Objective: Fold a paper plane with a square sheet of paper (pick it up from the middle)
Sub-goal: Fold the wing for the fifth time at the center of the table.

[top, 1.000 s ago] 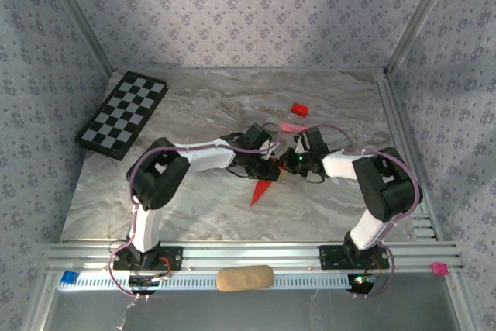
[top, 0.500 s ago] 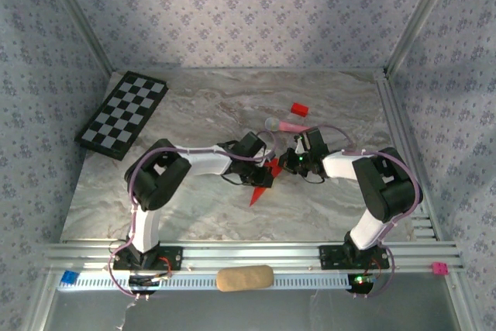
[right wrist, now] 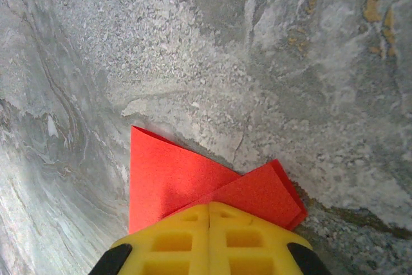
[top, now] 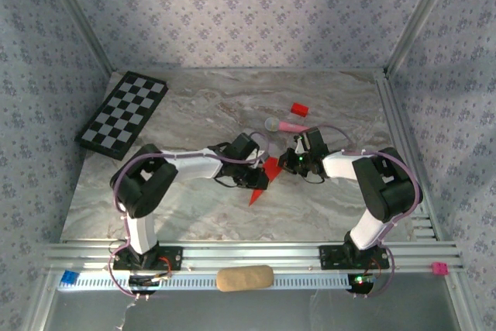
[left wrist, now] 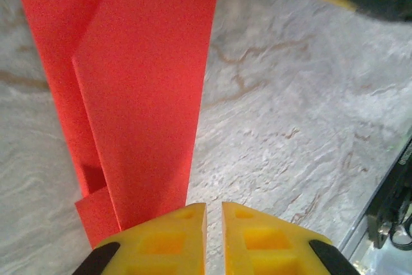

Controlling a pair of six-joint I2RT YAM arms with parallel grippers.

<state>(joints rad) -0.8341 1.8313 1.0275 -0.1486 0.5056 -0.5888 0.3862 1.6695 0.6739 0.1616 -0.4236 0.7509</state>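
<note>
The top view holds one paper plane, at the middle of the frame. There are two arms, the left arm and the right arm. They carry two grippers, the left gripper and the right gripper. Each gripper has two yellow fingers, four in all. One checkerboard lies at the upper left. Just above centre are one small red block and one pink stick with one grey round head. Along the lower edge sit one tan oblong pad, one small blue block at the left and one small pink block at the right.
</note>
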